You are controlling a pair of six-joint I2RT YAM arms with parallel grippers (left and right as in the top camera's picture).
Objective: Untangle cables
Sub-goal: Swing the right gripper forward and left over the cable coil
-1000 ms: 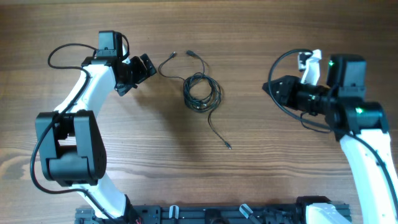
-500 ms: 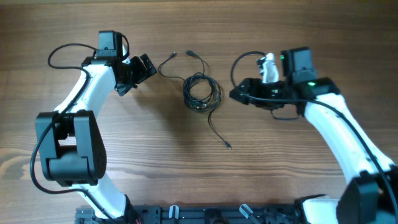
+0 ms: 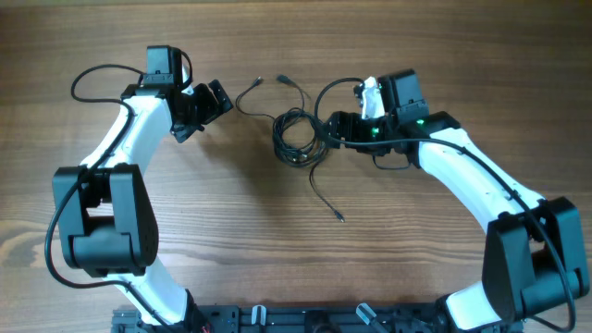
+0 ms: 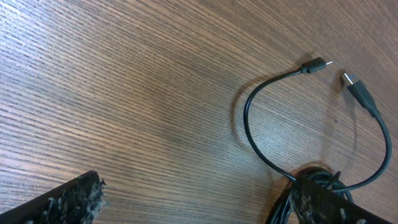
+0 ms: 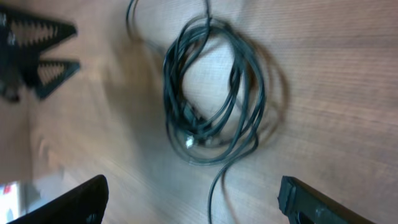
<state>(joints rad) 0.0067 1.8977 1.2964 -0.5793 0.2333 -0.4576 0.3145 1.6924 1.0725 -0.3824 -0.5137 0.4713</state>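
Observation:
The cables (image 3: 299, 137) lie as a tight coil of thin black cord on the wooden table, mid-back. Two plug ends (image 3: 257, 83) fan out toward the far left, and one tail runs toward me to a small plug (image 3: 340, 217). My right gripper (image 3: 328, 129) stands open just right of the coil. In the right wrist view the coil (image 5: 169, 99) lies ahead of that gripper (image 5: 193, 202), the tail running between the wide-apart fingers without touching them. My left gripper (image 3: 211, 100) is open, left of the plug ends. Its wrist view shows a cable loop (image 4: 249, 118) and both plugs (image 4: 316, 64).
Bare wood grain surrounds the coil on all sides. My left gripper's fingers (image 5: 37, 56) show at the top left of the right wrist view. A black rail (image 3: 305, 319) runs along the near table edge between the arm bases.
My right arm has swung left from the right side to the coil's edge, and its jaws have opened wide. The left arm and the cables have not moved.

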